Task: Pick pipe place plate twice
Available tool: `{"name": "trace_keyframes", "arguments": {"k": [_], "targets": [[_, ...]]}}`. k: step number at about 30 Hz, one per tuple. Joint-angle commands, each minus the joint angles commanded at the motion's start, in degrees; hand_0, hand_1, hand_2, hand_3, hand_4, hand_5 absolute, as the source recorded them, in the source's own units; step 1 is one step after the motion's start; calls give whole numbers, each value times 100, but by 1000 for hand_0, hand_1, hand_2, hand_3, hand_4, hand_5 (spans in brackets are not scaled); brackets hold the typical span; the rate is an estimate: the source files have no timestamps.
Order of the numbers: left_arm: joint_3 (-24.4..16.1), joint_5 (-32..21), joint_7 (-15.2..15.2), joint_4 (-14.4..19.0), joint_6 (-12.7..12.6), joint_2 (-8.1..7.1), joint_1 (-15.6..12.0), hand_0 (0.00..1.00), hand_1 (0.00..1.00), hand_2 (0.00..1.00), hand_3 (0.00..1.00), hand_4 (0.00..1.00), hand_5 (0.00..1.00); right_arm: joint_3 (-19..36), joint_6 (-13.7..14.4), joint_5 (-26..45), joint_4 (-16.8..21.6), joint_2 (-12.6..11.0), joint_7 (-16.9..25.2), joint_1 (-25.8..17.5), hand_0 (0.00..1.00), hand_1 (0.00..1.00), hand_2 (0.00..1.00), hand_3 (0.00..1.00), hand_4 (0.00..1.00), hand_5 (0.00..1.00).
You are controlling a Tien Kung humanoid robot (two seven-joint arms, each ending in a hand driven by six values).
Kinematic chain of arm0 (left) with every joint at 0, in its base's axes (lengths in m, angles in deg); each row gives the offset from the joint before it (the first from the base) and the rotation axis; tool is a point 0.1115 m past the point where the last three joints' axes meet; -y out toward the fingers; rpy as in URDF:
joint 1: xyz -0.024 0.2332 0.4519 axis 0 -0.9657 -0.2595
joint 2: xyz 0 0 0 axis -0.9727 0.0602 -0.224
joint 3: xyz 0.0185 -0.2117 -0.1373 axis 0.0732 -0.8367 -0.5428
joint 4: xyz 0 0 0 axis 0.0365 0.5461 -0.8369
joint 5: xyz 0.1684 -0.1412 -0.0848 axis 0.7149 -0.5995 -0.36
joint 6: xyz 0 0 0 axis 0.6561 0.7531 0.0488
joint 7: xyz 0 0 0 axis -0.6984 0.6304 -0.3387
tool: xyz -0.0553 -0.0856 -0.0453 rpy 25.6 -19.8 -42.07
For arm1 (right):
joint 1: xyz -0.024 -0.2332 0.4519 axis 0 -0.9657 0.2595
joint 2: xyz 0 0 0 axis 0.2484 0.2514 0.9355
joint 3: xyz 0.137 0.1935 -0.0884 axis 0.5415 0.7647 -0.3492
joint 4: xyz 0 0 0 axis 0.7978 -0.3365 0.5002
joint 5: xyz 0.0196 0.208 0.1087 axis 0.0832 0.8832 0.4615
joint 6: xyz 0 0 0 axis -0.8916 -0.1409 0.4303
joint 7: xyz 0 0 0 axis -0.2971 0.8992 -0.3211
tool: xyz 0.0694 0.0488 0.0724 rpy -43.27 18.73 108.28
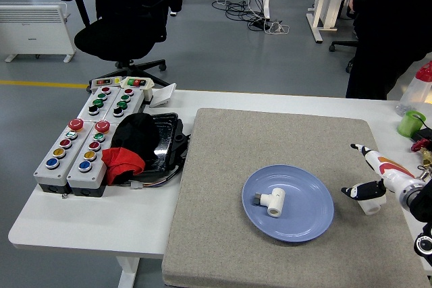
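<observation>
A white T-shaped pipe fitting [273, 201] lies on the blue plate [304, 224], which sits on the grey mat [270, 146]. My right hand [351, 168] is at the mat's right edge, well off the plate, with its fingers spread and nothing in them. A second white pipe piece [370, 205] lies on the mat just under the hand's lower black fingertips [354, 191]; I cannot tell if they touch it. My left hand is out of view.
Grey push-button boxes [77, 146] and a black cap with a red cloth [135, 146] lie at the left. A green cup [410, 124] and a red-topped bottle [420, 82] stand at the far right. A person in dark clothes [391, 25] stands at the far right corner.
</observation>
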Motion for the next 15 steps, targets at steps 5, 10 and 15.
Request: {"name": "trace_keyframes", "arguments": {"k": [5, 10, 15], "targets": [[1, 15, 8, -3, 12, 14, -17, 653, 630, 630, 552, 391, 998, 24, -19, 4, -177, -29, -49, -101, 998, 937, 998, 998, 798, 387], [13, 2, 21, -7, 10, 25, -36, 653, 630, 630, 552, 392, 998, -23, -73, 144, -286, -18, -46, -138, 996, 936, 998, 998, 796, 386], [17, -5, 26, -9, 6, 40, -58, 652, 630, 630, 552, 391, 998, -106, 24, 166, -521, 35, -2, -125, 974, 935, 998, 998, 794, 386]]}}
